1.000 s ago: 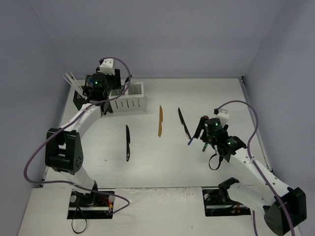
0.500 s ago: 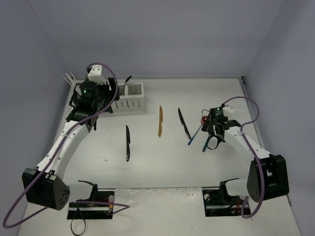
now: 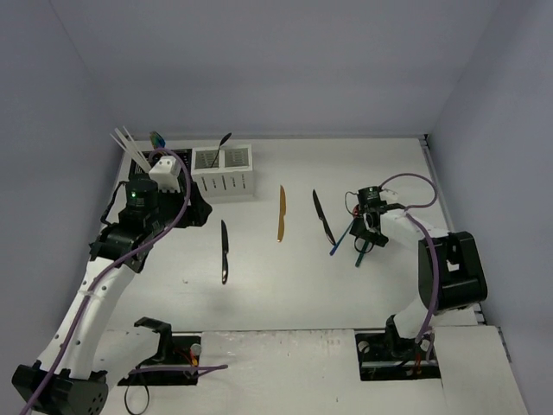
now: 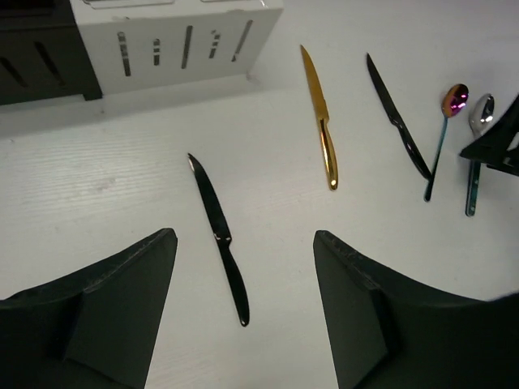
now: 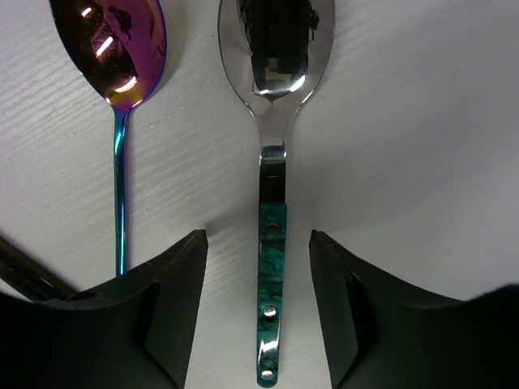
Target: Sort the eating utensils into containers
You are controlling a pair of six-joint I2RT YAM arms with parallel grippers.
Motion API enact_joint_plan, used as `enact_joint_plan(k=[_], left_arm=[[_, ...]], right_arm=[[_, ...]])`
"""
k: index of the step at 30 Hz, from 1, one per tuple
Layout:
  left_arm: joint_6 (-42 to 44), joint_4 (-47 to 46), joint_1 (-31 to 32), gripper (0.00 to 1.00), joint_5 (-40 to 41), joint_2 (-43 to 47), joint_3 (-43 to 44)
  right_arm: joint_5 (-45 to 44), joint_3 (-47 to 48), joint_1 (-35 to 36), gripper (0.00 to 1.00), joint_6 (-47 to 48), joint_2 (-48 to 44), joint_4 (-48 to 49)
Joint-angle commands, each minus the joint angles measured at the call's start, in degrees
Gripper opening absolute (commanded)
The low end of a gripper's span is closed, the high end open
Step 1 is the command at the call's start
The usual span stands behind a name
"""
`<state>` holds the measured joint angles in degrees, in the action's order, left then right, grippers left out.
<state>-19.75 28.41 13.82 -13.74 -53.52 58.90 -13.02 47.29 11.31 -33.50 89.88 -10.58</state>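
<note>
Right of the white caddy [image 3: 223, 172], well out on the table [image 3: 285, 294], I've got the right gripper [image 5: 256, 237] low over a silver spoon [image 5: 276, 49] w/ a green handle. Its fingers [image 5: 174, 300] are spread, one each side of that handle, w/ a gap on both sides, so it's open and gripping nothing. An iridescent spoon [image 5: 113, 49] lies just beside the silver one, on the caddy's side, roughly parallel.

Closer to the caddy lie the first black knife [image 3: 322, 218], then a gold knife [image 3: 281, 213], apart from each other. The second black knife [image 3: 225, 251] lies in front of the caddy, toward the arm bases.

The left gripper [image 4: 245, 235] hangs above the table at the caddy's front-left, fingers wide apart w/ nothing between them. Its cam looks down on the second black knife.

A black caddy [image 4: 40, 57] sits just beside the white caddy's left end. Pale chopsticks [image 3: 123, 141] poke up further left, leaning away. Their base is hidden by the L arm, so I can't tell which compartment. One dark utensil [image 3: 223, 141] stands tilted in the white caddy.
</note>
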Motion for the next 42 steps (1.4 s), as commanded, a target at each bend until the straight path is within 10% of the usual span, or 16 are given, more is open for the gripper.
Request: enact_joint_plan(k=[1, 11, 27, 42], left_arm=[[-3.13, -0.15, 0.11, 0.65, -7.35, 1.71, 0.00], [-7.49, -1.04, 2.86, 0.65, -13.04, 1.98, 1.05], [-15.14, -16.10, 21.42, 0.65, -2.60, -8.30, 9.64], [-8.36, -19.66, 31.19, 0.65, 10.63, -18.06, 18.83]], right_arm=[[1.84, 0.35, -0.86, 0.47, 0.01, 1.94, 3.19], [0.03, -2.08, -2.52, 0.01, 1.94, -1.07, 4.10], [6.87, 3.37, 19.73, 0.00, 19.07, -32.66, 4.23], [13.80, 6.14, 35.91, 0.00, 21.11, -33.36, 11.64]])
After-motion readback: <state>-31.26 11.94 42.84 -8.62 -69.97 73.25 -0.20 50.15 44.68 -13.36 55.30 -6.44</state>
